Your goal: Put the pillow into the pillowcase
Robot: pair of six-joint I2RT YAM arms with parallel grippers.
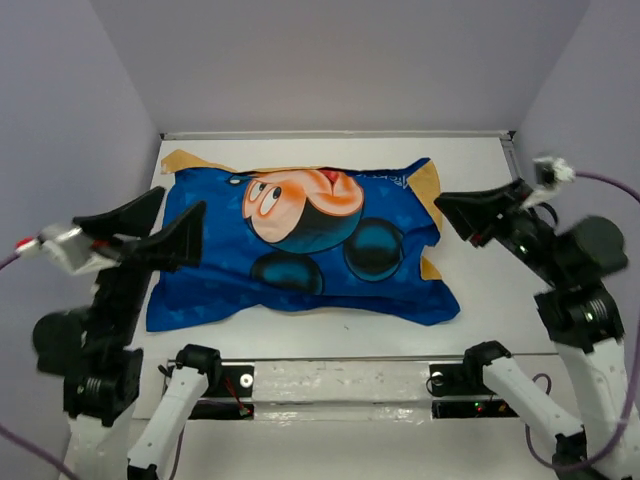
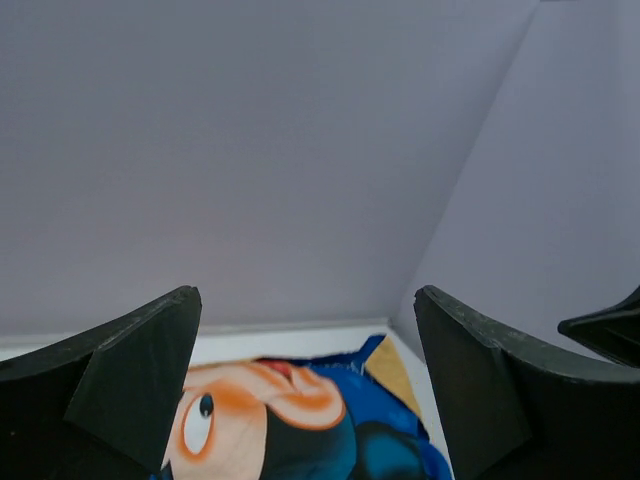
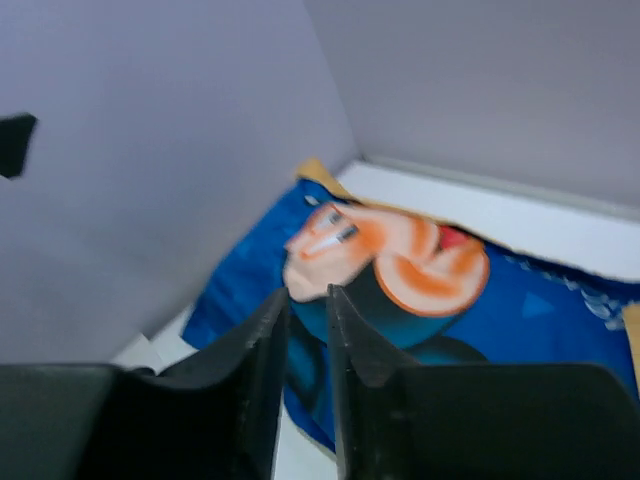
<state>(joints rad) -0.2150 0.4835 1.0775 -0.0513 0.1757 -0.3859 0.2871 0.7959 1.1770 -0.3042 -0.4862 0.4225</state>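
Nearest, the black two-fingered left claw hangs wide and empty over the left end of the floppy royal-blue pillowcase with the cartoon mouse head. The pillowcase lies flat in the middle of the white table. The right claw, pinched narrow on nothing, hovers off its right end. Mustard-yellow fabric peeks out at the far-left corner and right edge. No white pillow shows, and it is probably not inside. A claw snagging loose cloth could drag the case askew.
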